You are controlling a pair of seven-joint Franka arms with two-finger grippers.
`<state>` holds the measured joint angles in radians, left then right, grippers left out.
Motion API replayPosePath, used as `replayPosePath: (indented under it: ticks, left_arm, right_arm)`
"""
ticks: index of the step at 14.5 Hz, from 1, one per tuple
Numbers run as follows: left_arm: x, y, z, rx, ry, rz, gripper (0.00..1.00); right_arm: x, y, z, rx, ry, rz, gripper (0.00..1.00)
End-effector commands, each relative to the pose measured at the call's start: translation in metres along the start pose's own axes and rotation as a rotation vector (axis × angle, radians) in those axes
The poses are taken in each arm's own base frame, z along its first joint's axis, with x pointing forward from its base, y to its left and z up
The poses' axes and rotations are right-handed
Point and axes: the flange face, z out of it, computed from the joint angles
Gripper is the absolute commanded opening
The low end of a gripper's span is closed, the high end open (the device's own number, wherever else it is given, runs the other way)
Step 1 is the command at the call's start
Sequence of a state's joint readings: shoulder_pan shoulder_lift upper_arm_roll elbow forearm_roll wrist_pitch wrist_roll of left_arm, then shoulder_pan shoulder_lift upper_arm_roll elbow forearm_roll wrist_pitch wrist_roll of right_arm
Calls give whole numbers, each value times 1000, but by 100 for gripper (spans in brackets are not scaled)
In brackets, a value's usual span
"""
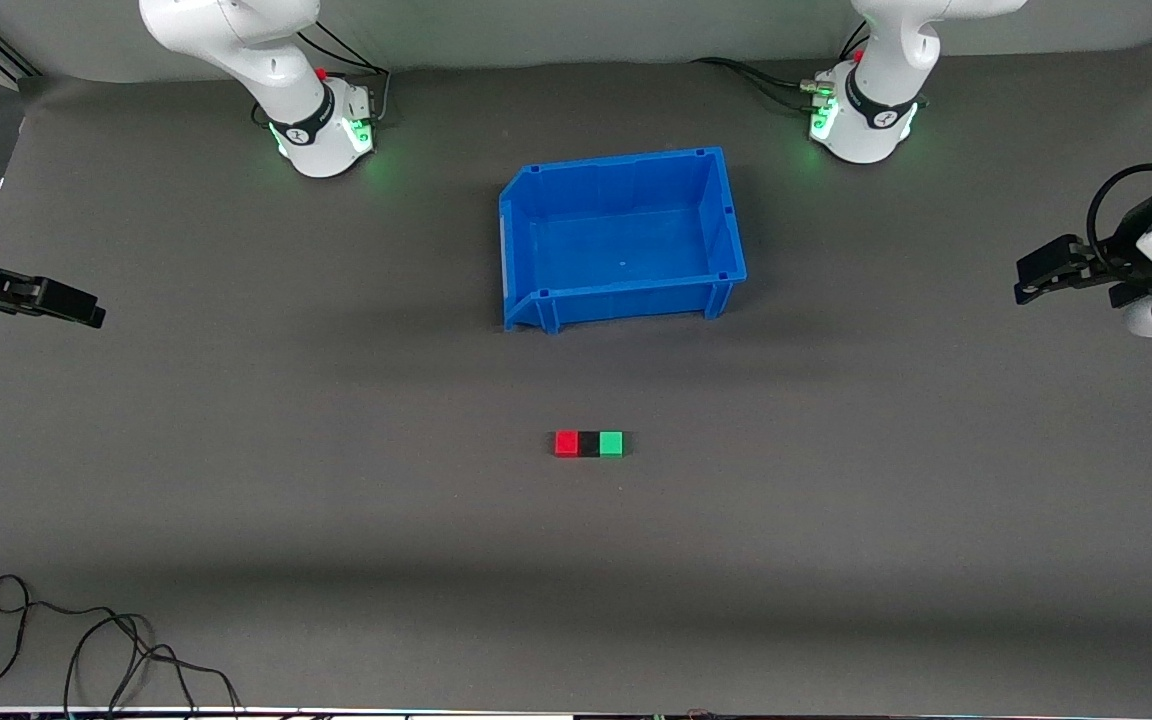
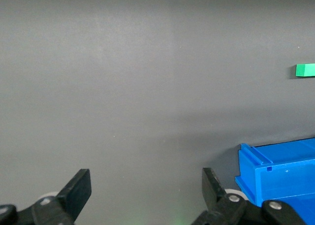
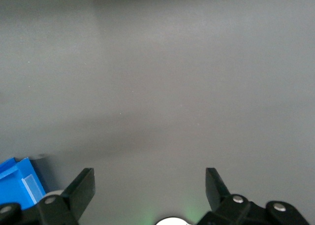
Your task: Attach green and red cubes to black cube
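Jaws spread on both; only front view shows black cube (image 1: 589,444).

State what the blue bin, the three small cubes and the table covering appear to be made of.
Blue bin: likely moulded plastic, with glossy walls and ribbed corners.
Red cube, black cube and green cube: solid-coloured, sharp-edged, probably plastic or painted wood; cannot tell which.
Grey mat: matte, no glare, perhaps rubber or fabric.
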<state>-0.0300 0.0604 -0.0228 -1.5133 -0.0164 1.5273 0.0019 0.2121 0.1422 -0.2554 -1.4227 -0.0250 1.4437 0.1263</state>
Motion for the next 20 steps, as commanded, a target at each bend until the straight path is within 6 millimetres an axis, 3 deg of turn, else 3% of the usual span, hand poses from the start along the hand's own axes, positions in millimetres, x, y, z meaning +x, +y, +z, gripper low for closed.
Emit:
replayPosePath:
  ticks: [1,3,11,13,15,20]
  left_arm:
    - [-10,-1,-5,14,-1,20,100]
    - [-9,2,-2,14,-6,21,100]
    - [-8,0,-8,15,-6,15,100]
    - [-8,0,-9,15,-9,15,100]
    - [-9,-1,-9,15,-12,15,100]
    - [-8,-3,-7,15,-15,12,100]
  right_arm:
    - [-16,4,6,5,62,-54,99]
    - [-21,6,14,22,101,-107,99]
    - [-22,-1,15,22,106,-121,99]
    - [-23,3,14,24,107,-114,99]
    - [-25,-11,12,23,105,-122,99]
    - [-26,-10,5,27,112,-82,99]
